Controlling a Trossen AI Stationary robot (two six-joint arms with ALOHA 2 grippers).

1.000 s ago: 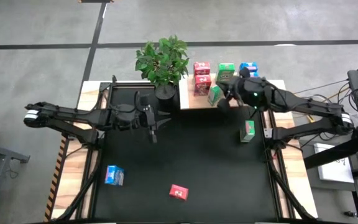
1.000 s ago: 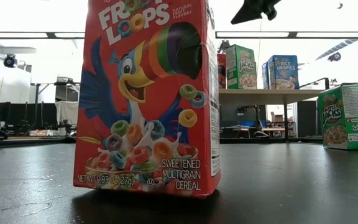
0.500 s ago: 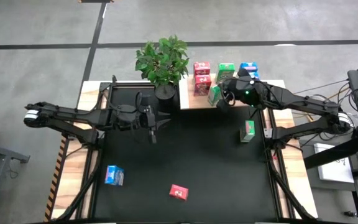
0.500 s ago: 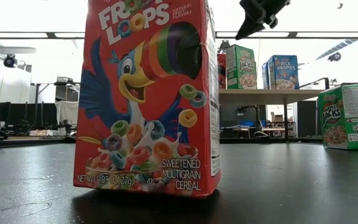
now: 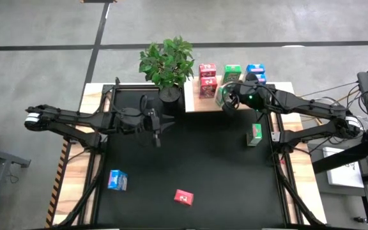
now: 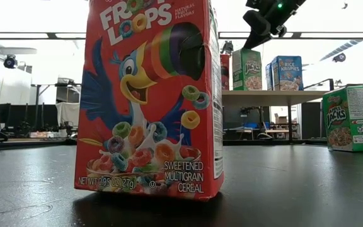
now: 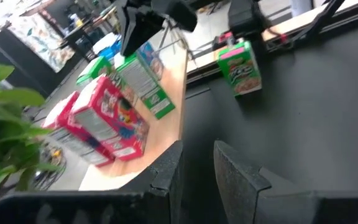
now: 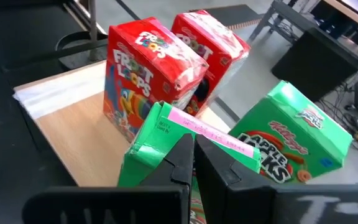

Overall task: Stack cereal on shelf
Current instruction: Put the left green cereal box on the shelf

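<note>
The pale wood shelf (image 5: 197, 102) lies at the table's far edge. On it stand two red cereal boxes (image 5: 207, 80), a green one (image 5: 232, 71) and two blue ones (image 5: 254, 70). A second green box (image 5: 220, 97) stands tilted in front of them. My right gripper (image 5: 227, 99) is over this front green box (image 8: 160, 146), fingers shut. On the black tabletop stand a green box (image 5: 254, 134), a blue box (image 5: 117, 180) and a red box (image 5: 183, 197). My left gripper (image 5: 155, 131) waits open, left of the table's middle. My right gripper comes from above, slanting down, with its shut fingertips (image 8: 185, 146) at the top flap (image 8: 216, 140) of the front green box. Whether they touch the flap, I cannot tell. The box stands on the shelf.
A potted plant (image 5: 167, 61) stands at the shelf's left end, close to the red boxes. In the low view the red box (image 6: 150, 101) fills the foreground, with the green box (image 6: 348, 118) to its right. Wood side strips (image 5: 75, 172) flank the black tabletop.
My right gripper has moved toward the table's left along the shelf and has come down toward the front green box. The left arm has kept still.
</note>
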